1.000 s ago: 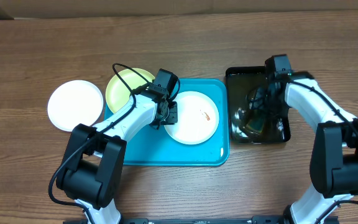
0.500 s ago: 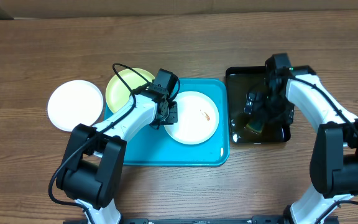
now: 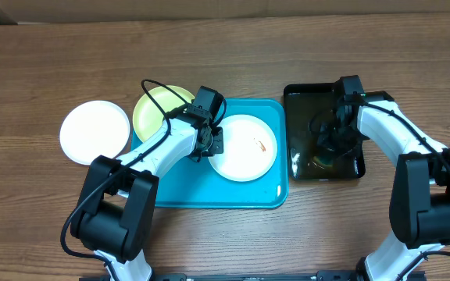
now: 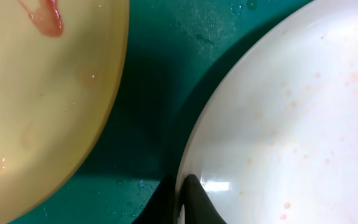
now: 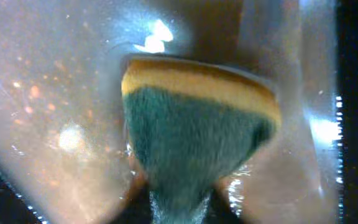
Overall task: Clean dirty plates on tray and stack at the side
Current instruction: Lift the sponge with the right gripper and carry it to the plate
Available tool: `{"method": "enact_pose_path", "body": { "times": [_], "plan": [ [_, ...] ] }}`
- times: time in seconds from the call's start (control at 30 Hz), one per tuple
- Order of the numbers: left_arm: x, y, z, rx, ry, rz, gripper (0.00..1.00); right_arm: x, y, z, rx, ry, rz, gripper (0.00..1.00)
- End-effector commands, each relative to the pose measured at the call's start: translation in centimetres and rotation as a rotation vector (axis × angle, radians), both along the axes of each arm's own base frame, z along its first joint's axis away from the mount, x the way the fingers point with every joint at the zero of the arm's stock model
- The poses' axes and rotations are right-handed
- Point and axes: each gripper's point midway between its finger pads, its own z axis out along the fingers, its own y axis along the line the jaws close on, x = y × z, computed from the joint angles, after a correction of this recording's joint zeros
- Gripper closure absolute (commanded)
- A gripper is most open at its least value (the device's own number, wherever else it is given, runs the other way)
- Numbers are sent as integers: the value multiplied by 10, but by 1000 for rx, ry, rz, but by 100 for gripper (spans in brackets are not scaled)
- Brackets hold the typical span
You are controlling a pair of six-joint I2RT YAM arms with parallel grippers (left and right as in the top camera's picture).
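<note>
Left hand (image 4: 180,198) pinches the white plate (image 3: 244,152) at its nine o'clock rim; right hand (image 3: 332,144), clamping the sponge (image 5: 191,118), should let it drip before scrubbing

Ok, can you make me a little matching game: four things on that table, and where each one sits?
1. plain white plate
2. green plate
3. smeared white plate
4. sponge

a. in the black basin
b. right half of the blue tray
c. on the bare table, left of the tray
d. overlapping the tray's far-left corner

Pairs: 1-c, 2-d, 3-b, 4-a
</note>
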Motion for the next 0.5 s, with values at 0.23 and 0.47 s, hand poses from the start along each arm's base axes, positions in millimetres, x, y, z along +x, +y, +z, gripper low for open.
{"method": "enact_pose_path", "body": {
  "times": [0.23,0.47],
  "plan": [
    [-6,-1,-8,6,25,-16,92,9,0,18,3,-26,59,96],
    [-8,0,-8,16,32,-44,90,19,2,79,-17,-8,69,96]
  ]
}}
